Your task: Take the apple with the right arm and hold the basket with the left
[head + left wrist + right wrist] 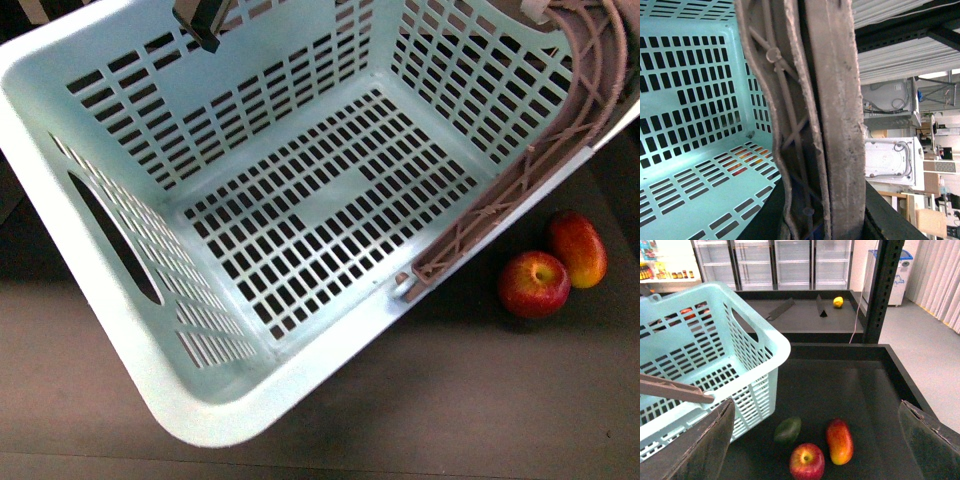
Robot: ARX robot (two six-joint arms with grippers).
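Green fruit (pixel 788 430) beside apple (pixel 807 461) only in right wrist view; right pincer (pixel 816 405) released, left pincer (pixel 810 125) clenched on basket (pixel 690 100).

The front view looks steeply down into the basket (pixel 215 420) from near. The left wrist view sits right against the handle (pixel 785 125), facing the basket's inside. The right wrist view looks down from further off, sharing basket and apple (pixel 807 461) with the front view.

Count log:
- One large pale mint-blue slotted plastic basket (pixel 150 390), with one brownish-mauve lattice handle (pixel 590 90).
- Loose on the dark counter (pixel 400 400): one round red apple (pixel 534 284), one elongated red-and-yellow fruit (pixel 577 249), one small dark green fruit (pixel 788 430). That makes three.
- One small yellow fruit (pixel 838 301) farther back.
- Fruit total: four.
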